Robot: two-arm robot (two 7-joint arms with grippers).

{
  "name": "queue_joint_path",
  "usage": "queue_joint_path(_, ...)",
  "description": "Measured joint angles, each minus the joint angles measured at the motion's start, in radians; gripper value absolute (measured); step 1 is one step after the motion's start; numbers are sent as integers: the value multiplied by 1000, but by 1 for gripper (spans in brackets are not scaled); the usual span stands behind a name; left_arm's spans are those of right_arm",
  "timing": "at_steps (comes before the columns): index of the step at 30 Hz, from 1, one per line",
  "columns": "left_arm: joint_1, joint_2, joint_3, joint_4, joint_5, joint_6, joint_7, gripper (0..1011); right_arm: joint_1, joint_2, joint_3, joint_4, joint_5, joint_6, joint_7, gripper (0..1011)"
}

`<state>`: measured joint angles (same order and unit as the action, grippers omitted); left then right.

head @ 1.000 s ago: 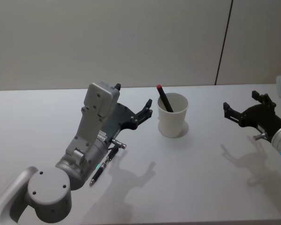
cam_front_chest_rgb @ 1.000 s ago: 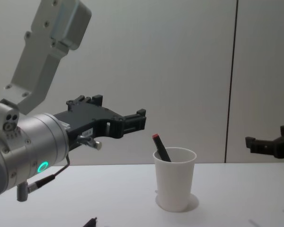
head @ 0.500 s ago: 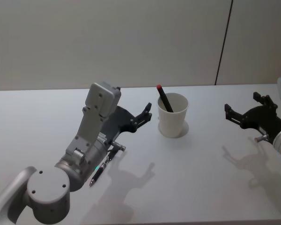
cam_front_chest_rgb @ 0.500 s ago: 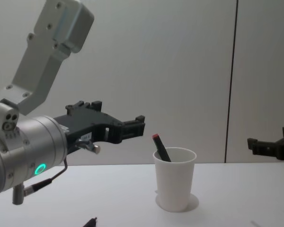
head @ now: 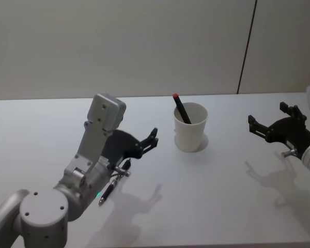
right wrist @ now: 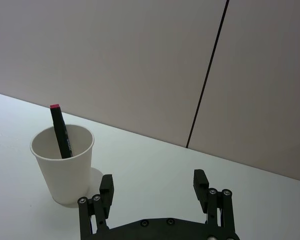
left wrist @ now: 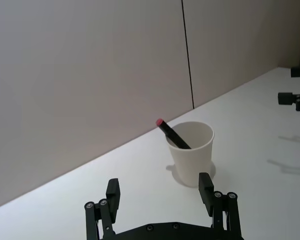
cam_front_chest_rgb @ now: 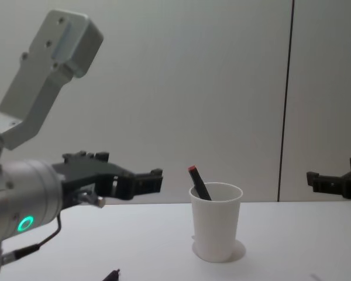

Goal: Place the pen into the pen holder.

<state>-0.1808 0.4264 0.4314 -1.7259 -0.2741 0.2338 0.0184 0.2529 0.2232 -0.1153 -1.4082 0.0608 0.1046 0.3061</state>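
Looking across the table [head: 206, 196], you find the pen holder [head: 190, 129] upright toward the far edge, about midway between the table's left and right edges. A black pen [head: 181, 109] with a red end stands inside it and leans against the rim on the left-hand side, with the red end above the rim. Your left gripper [head: 151, 140] hovers over the table to the left of the pen holder, apart from it and pointing toward it. Its fingers are spread wide and grip nothing, as the left wrist view makes plain. Your right gripper [head: 267, 113] hangs near the table's right edge, well apart from the pen holder, its fingers likewise spread wide and empty. A second dark pen [head: 107, 192] lies flat on the table under the left arm, nearer the front edge, and neither gripper touches it.
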Motion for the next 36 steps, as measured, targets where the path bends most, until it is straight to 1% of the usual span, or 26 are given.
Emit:
queue_joint_path(3,18,12,-6,-18,-28,37,16,1003,0,0,0,0,0,0,0,1001)
queue_joint_path(4,18,12,-6,-18,-28,37,16,1003,0,0,0,0,0,0,0,1001)
queue_joint_path(7,36,21,-10,-30,-52,70,32,1003,-1,1,0,-1,0,0,0,1001)
queue_joint_path(17,61,24,-15,-30,-97,135,63,1003,-1,1,0,-2,0,0,0,1001)
queue_joint_path(26,61,13,-18,1,-117,184,64,1003,-2,1,0,-2,0,0,0,1001)
queue_joint_path(30,53,7,-19,22,-119,209,47,1003,-2,1,0,-2,0,0,0,1001)
queue_joint_path(36,42,1,-22,49,-114,226,19,1003,-2,1,0,-2,0,0,0,1001)
